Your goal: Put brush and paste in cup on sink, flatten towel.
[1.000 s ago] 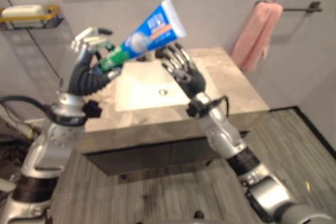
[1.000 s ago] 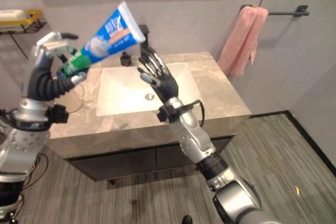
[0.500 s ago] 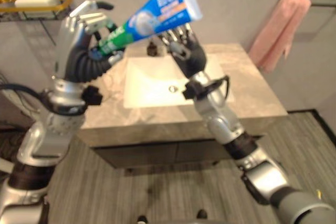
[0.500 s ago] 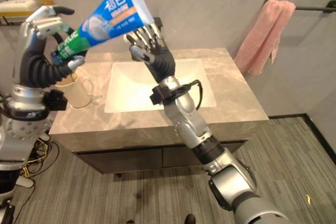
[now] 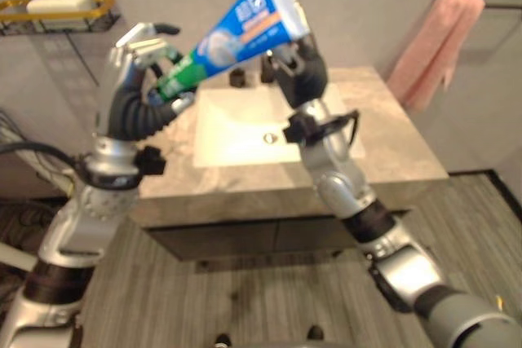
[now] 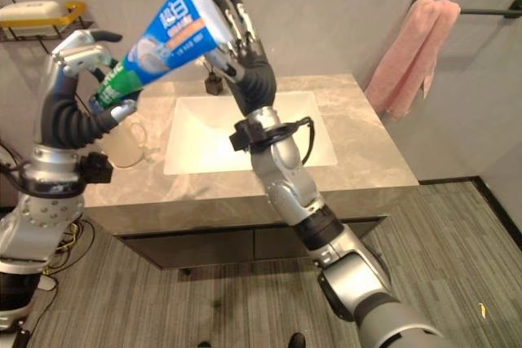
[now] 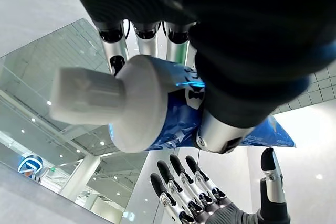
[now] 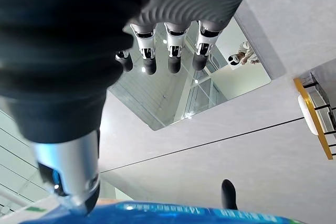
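Paste: we have the blue, green and white toothpaste tube (image 6: 155, 42) in the air above the left side of the grey stone sink counter (image 6: 359, 156), cap end low and near, crimped end high and far.
Left hand: our left hand (image 6: 81, 71) is curled round the tube's green lower end; the left wrist view shows the white cap poking out past the fingers.
Right hand: our right hand (image 6: 245, 59) is raised with fingers straight and spread, just beside the tube's crimped end. We judge it is there to steady or take over the tube.
Cup: the cream mug (image 6: 126, 143) sits on the counter's left, below the left hand.
Next: likely turn the tube cap down and lower it into the mug.
Towel: the pink towel (image 6: 412, 55) hangs bunched on the dark wall bar (image 6: 489, 12) at far right, not yet flattened.
Brush: we can't spot it.
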